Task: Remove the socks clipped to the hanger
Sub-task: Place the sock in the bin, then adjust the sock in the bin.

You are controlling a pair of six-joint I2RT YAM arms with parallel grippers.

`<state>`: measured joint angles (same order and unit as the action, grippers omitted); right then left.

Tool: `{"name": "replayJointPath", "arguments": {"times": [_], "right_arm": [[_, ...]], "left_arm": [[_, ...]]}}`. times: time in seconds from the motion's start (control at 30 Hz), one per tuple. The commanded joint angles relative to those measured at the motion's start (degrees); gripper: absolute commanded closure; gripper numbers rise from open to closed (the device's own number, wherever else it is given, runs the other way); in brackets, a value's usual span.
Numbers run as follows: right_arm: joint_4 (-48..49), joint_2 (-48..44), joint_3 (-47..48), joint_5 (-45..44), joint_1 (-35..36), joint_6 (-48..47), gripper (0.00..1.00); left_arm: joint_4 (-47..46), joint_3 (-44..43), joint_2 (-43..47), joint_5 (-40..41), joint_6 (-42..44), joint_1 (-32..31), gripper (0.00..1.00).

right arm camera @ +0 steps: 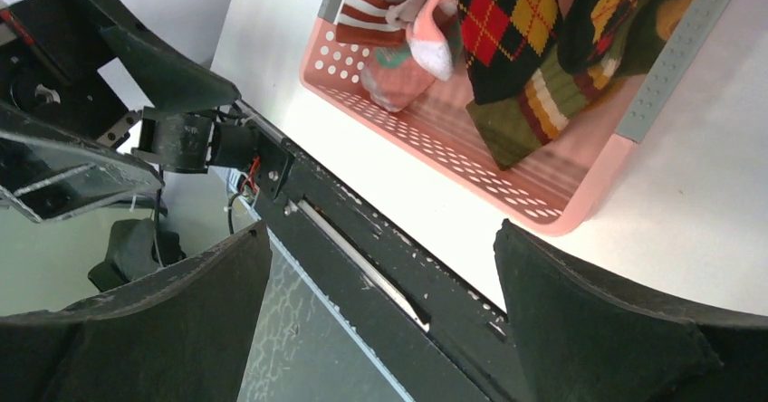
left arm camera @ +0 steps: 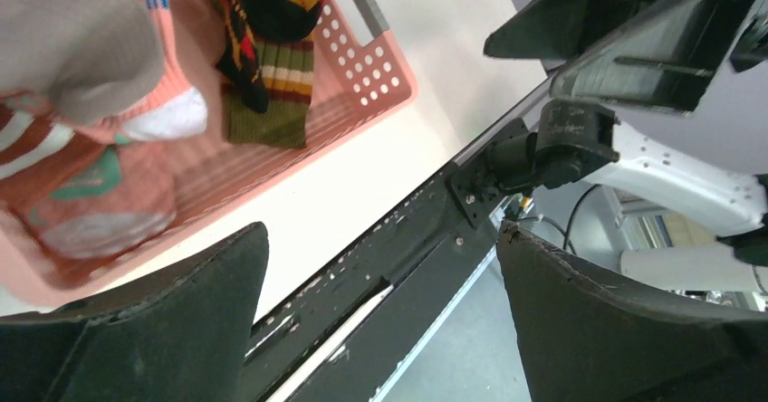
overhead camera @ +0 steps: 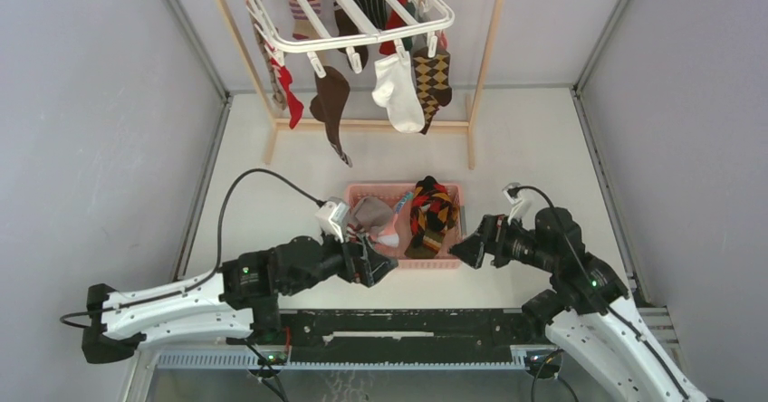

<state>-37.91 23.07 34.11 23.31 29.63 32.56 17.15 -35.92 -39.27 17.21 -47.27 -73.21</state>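
The socks left to take hung from the hanger at the far end of the table. Each was clipped at its upper end, so its long axis ran straight down. Along the front rail we made out a red sock, a dark brown sock, a white sock and a brown argyle sock. More hung behind them under the frame, one of them red-striped, and these were partly hidden. The hanger itself was a white frame with crossbars, seen at a slant in the top view, between the uprights of a light wooden rack.

From both pairs of jaws the clipped socks lay forward and higher, beyond the pink basket. The basket sat between the arms and the rack and already held several socks, among them a grey-and-pink one and a red, yellow and black argyle one. The left jaws sat low by the basket's near left corner, the right jaws by its near right corner. Both wrist views showed them spread wide with nothing between.

We judged the red and dark brown socks to be the left arm's reach, the brown argyle the right arm's, and the white roughly midway. Any next grasp, we thought, would call for a long reach up and forward, closing across a sock's narrow width.
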Motion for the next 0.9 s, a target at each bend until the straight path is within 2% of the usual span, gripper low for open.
{"name": "replayJointPath", "arguments": {"times": [0.0,0.33,0.53,0.6,0.77,0.87], "right_arm": [[2.26,6.53,6.56,-3.24,2.25,-2.97,0.0],[6.45,28.66,19.65,-13.15,6.01,-8.3,0.0],[12.13,39.82,22.22,-15.8,5.97,-12.3,0.0],[14.98,43.08,22.67,-15.95,5.81,-13.27,0.0],[18.49,53.01,27.46,-17.15,4.57,-15.32,0.01],[20.98,58.06,28.11,-15.84,3.86,-15.58,0.0]], "left_arm": [[6.63,0.08,3.5,5.39,-2.39,-1.23,0.0],[15.56,-2.13,5.63,11.5,-2.92,-1.16,0.0],[19.52,-3.52,5.33,15.97,-1.38,0.19,0.0],[18.43,-3.15,5.19,14.96,-0.33,2.77,0.0],[10.96,-0.86,1.49,1.45,4.95,16.16,0.0],[9.3,-1.99,-3.06,-2.2,8.37,20.72,0.0]]}}
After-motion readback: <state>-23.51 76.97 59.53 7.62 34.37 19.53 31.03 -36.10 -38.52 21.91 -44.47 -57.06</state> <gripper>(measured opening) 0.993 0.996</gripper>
